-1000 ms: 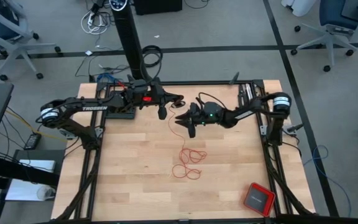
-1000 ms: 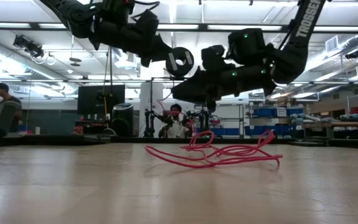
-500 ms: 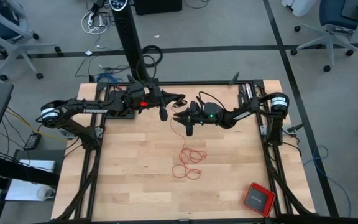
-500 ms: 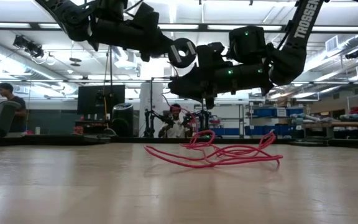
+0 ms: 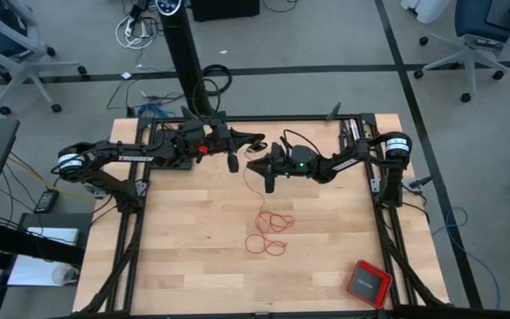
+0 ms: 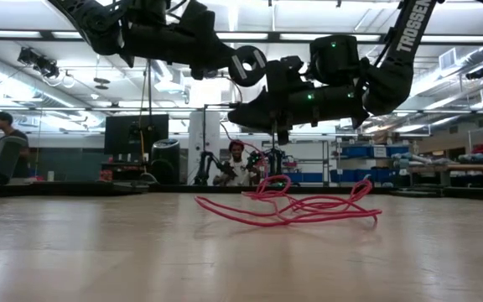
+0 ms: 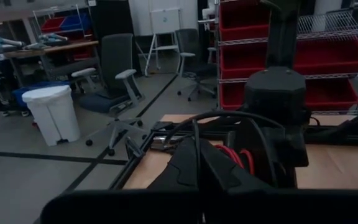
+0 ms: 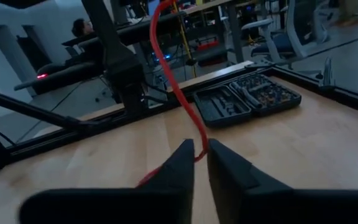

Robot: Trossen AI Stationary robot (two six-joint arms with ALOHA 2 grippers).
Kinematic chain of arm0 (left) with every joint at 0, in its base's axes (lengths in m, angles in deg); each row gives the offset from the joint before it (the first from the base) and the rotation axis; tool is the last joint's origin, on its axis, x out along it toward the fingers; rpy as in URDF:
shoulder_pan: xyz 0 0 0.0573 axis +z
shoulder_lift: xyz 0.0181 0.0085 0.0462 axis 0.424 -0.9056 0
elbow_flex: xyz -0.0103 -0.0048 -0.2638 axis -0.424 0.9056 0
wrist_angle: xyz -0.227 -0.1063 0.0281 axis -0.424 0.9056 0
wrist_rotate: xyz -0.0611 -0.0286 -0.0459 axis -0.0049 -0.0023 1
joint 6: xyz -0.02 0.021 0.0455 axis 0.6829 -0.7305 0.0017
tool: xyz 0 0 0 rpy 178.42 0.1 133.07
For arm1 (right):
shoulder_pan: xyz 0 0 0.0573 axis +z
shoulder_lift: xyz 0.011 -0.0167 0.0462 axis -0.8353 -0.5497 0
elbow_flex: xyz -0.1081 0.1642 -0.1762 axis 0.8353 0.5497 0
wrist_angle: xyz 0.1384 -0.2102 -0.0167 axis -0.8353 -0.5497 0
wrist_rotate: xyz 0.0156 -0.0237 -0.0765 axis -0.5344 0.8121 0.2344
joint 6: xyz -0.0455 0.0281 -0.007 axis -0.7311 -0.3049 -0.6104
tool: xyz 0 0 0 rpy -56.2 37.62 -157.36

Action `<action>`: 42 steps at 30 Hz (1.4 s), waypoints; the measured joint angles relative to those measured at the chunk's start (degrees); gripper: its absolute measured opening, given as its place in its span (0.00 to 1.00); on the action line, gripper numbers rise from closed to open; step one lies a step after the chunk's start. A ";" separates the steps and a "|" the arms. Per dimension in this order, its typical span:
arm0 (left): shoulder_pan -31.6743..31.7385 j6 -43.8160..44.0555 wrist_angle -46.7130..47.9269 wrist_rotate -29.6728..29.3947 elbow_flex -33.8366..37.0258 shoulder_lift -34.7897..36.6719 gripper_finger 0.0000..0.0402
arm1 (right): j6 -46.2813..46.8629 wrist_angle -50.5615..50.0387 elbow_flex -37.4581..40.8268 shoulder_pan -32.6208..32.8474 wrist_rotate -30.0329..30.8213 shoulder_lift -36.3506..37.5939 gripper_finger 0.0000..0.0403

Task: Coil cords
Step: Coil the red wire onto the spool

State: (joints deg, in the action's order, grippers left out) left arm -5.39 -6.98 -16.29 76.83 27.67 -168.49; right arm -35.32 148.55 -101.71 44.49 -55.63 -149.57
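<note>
The thin red cord lies in loose loops (image 5: 268,232) on the wooden table, also in the low view (image 6: 296,205). One strand (image 5: 247,182) rises from the loops to my grippers. My right gripper (image 5: 251,165) is above the table's far middle, closing on this strand, with its fingers pointing toward the table's left. My left gripper (image 5: 257,140) is just beyond it and higher, fingers (image 7: 197,165) shut and pointing toward the right arm. The cord runs on up from the right fingers toward the left gripper. My right gripper has the rising strand (image 8: 197,144) between its two fingers, which lie level, come from the table's right and cross the cord. The strand is clear of the table and hangs slack to the loops below. My left gripper is shut on a round black reel that carries the cord's upper end. Its own fingers hide the place of contact.
A red square box with a dark top (image 5: 367,283) lies at the near right corner. A dark tray of small parts (image 8: 247,99) sits at the table's far left, under the left arm. A black pole (image 5: 184,53) stands behind the far edge. People sit in the room beyond.
Both grippers have risen a little. My right gripper has gone slightly toward the table's left and my left slightly toward the right, so they stand closer together. The strand has been drawn up with them. The loops on the table have stayed put.
</note>
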 joint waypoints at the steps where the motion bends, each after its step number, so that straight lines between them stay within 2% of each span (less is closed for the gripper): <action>1: 0.00 0.00 -0.17 0.00 0.00 0.00 0.00 | -0.35 0.00 0.00 0.00 -0.01 0.00 0.07; 3: 0.00 0.00 -0.19 0.08 0.00 0.00 0.00 | -1.20 0.05 0.00 0.00 -0.01 0.00 0.02; 9: 0.04 -0.01 1.48 0.16 0.00 0.01 0.00 | -1.83 -2.70 0.00 -0.20 -0.01 0.01 0.01; 16: 0.89 -0.38 6.62 0.33 0.00 1.30 0.00 | -4.20 -14.08 0.02 -3.20 0.73 4.09 0.00; 23: 0.94 -5.34 15.80 -1.04 -0.04 5.61 0.00 | -10.22 -29.27 0.02 -5.30 8.70 13.00 0.00; 26: 0.96 -9.84 22.37 -2.91 -0.02 7.55 0.00 | -14.18 -32.76 0.02 -5.15 12.93 17.54 0.00; 31: 0.96 -12.37 26.66 -3.56 -0.02 8.39 0.00 | -19.94 -31.03 0.03 -3.41 14.36 23.56 0.00; 34: 0.96 -12.18 25.50 -3.77 -0.12 8.39 0.00 | -20.49 -28.37 0.04 -2.59 12.68 25.68 0.00; 42: 0.60 -9.82 21.55 -6.66 -0.13 7.12 0.00 | -19.86 -25.41 -3.82 0.84 10.61 23.55 0.00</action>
State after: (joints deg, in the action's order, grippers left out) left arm -4.78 -16.79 5.25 70.18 27.54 -161.37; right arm -55.18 123.14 -105.52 45.33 -45.02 -126.02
